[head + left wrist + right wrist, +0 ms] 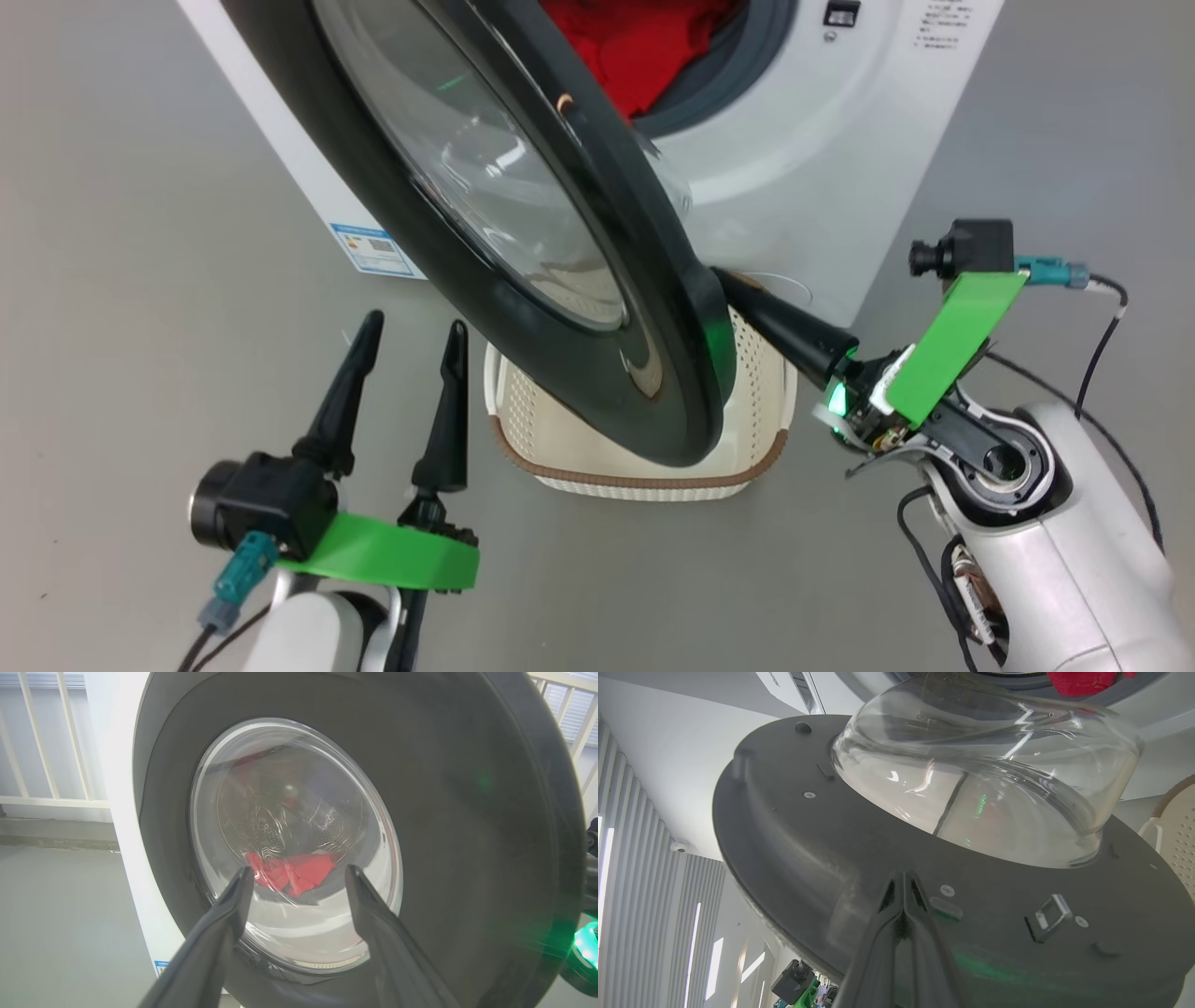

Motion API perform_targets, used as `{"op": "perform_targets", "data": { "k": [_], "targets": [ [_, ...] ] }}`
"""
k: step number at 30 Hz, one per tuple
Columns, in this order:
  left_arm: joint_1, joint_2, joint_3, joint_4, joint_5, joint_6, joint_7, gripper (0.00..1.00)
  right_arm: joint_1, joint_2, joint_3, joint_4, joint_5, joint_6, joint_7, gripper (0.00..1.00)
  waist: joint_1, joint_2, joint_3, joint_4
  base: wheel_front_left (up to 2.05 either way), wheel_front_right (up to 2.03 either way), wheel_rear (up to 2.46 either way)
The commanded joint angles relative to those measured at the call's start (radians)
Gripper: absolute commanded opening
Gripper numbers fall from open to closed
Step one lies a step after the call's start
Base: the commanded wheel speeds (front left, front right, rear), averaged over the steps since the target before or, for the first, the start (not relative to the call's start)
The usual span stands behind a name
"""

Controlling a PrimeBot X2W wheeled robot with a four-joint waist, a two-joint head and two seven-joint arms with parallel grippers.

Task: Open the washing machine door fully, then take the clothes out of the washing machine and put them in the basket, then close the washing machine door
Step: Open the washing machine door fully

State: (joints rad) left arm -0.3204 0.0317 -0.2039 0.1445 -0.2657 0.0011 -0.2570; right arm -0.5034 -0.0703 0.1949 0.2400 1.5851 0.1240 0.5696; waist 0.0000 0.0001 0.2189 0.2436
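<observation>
The right gripper (903, 879) has its two long dark fingers pressed together with nothing between them. Their tips sit against the matte dark inner face of the large round washing machine door (597, 401), low in the right wrist view and just left of a small metal latch hook (1048, 912).

In the head view the glossy black-rimmed door with its bulging clear glass bowl slants across the centre, only part open. It hangs above the cream-white perforated plastic basket (756, 392) with the brown rim. The bright red clothes (644, 47) lie in the mouth of the big white washing machine (794, 140) at the top.

The left gripper (413, 327) stands wide and empty at the lower left, facing the door's outer glass without touching it.

To swing the door fully open, the push should probably stay near the free edge and follow the hinge arc. The left arm likely needs to clear that sweep.
</observation>
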Motion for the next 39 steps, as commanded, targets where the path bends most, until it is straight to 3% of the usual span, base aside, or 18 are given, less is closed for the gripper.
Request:
{"op": "perform_targets", "data": {
  "k": [1, 22, 39],
  "targets": [
    [0.014, 0.018, 0.026, -0.018, -0.006, 0.009, -0.005, 1.00, 0.011, 0.020, 0.028, -0.032, 0.015, 0.007, -0.003, 0.00, 0.0000, -0.0001, -0.021, 0.021, 0.00, 0.00, 0.00],
    [0.057, 0.018, 0.009, 0.008, -0.024, 0.020, -0.005, 1.00, 0.089, 0.015, 0.101, -0.034, 0.054, 0.007, -0.020, 0.00, 0.0000, -0.0001, -0.093, 0.166, 0.00, 0.00, 0.00],
    [0.065, 0.018, 0.004, -0.001, -0.042, 0.029, -0.005, 1.00, 0.082, 0.004, 0.170, -0.019, 0.086, 0.007, -0.038, 0.00, 0.0000, -0.0001, -0.089, 0.266, 0.00, 0.00, 0.00]
  ]
}}
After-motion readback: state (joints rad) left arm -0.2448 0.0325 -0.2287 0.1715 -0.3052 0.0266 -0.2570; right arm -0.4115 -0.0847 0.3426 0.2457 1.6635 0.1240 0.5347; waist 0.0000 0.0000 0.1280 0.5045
